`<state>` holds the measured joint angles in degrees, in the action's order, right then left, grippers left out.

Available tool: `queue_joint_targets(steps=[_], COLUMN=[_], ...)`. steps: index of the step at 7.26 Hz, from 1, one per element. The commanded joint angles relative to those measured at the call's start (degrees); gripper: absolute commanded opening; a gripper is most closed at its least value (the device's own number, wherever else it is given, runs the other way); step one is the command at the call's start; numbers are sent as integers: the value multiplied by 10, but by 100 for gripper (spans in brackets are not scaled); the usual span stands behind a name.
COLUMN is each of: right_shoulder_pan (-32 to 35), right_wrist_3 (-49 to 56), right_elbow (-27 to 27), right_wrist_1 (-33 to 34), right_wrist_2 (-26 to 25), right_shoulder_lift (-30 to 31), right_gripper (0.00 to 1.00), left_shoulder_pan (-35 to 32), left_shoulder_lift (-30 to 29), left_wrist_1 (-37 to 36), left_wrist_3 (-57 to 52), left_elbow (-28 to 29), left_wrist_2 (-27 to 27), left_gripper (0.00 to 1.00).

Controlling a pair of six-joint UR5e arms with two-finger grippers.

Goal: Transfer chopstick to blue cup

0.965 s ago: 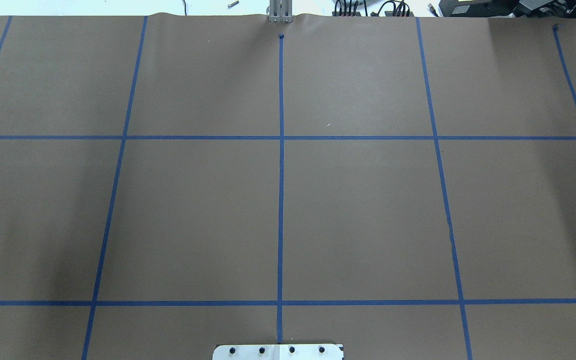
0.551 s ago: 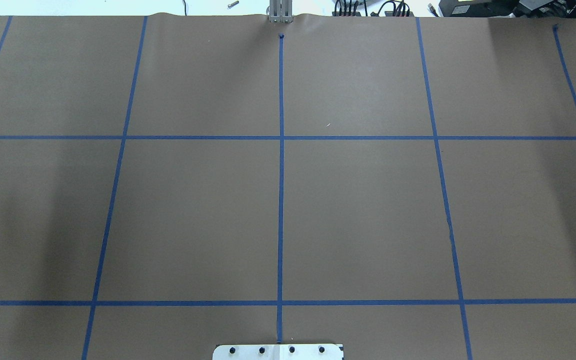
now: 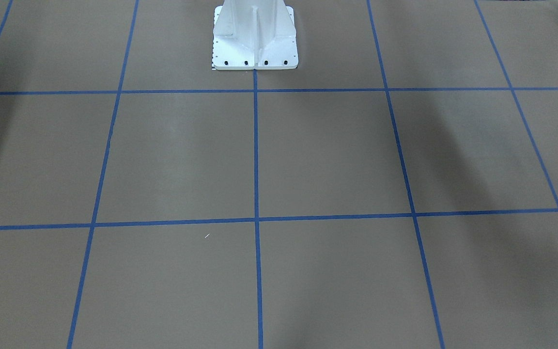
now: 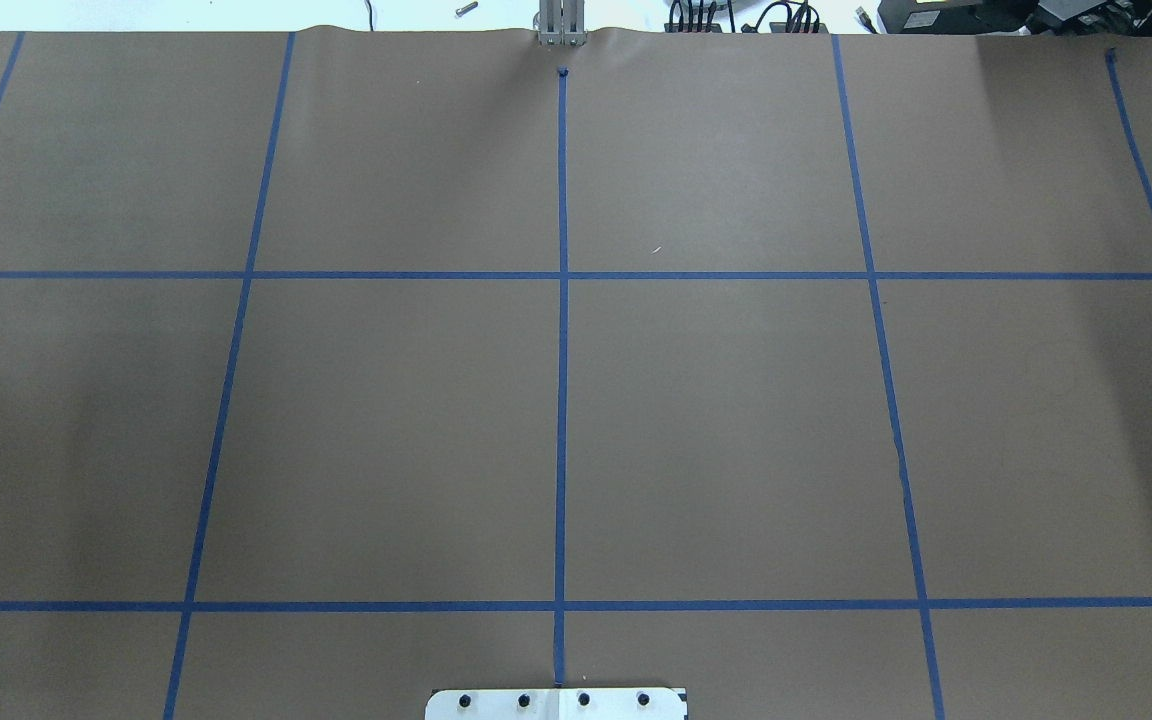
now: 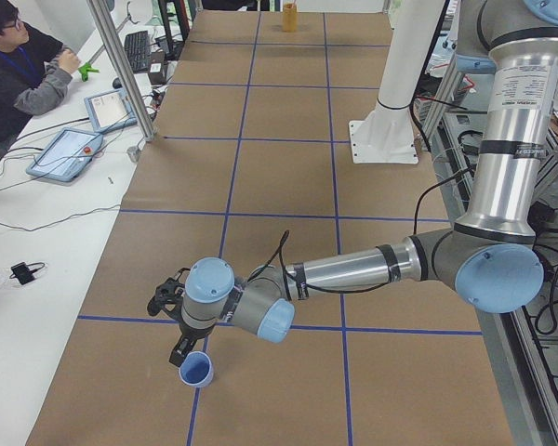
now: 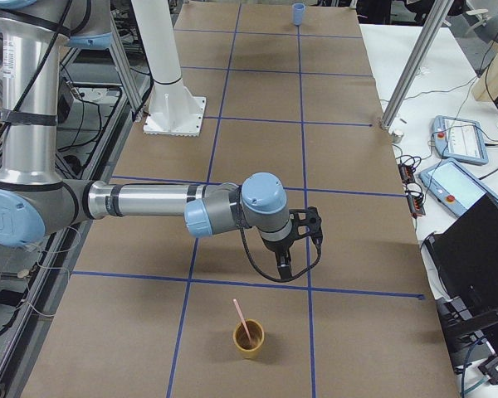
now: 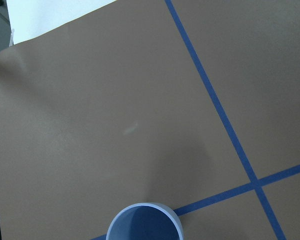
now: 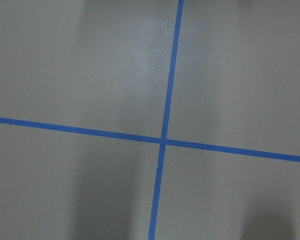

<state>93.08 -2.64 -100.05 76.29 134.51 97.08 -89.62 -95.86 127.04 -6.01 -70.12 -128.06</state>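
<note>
Chopstick (image 6: 241, 317) leaning near-upright in tan cup (image 6: 249, 342), sitting R-endward of R hand (image 6: 314, 230); R arm nearer. Hand apart/together: can't tell.

Blue tape (image 4: 562, 400) grids the brown-papered table (image 4: 386, 430).

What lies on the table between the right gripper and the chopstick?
Exterior right view: between the right gripper and the chopstick in its orange cup, only brown paper crossed by one blue tape line.
</note>
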Motion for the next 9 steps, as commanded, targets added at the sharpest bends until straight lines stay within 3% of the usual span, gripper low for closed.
queue_joint_targets(steps=[1, 3, 4, 7, 8, 9], right_shoulder_pan=[0, 0, 0, 0, 0, 0], right_wrist_3=[1, 3, 3, 3, 3, 4], right_elbow=[0, 0, 0, 0, 0, 0], right_wrist_1=[0, 0, -1, -1, -1, -1], right_wrist_2=[-1, -2, -3, -3, -3, -3], right_shoulder_lift=[2, 6, 6, 7, 7, 7], right_gripper=[100, 100, 100, 100, 100, 100], left_shoulder_pan=[31, 53, 56, 56, 56, 56], left_shoulder_lift=[0, -1, -1, -1, -1, -1], left_wrist_1=[14, 36, 44, 48, 49, 48], left_wrist_3=[5, 6, 6, 5, 5, 6], left_elbow=[20, 44, 54, 68, 74, 75], left_wrist_2=[1, 4, 7, 8, 16, 21], left_gripper=[97, 97, 91, 50, 41, 38])
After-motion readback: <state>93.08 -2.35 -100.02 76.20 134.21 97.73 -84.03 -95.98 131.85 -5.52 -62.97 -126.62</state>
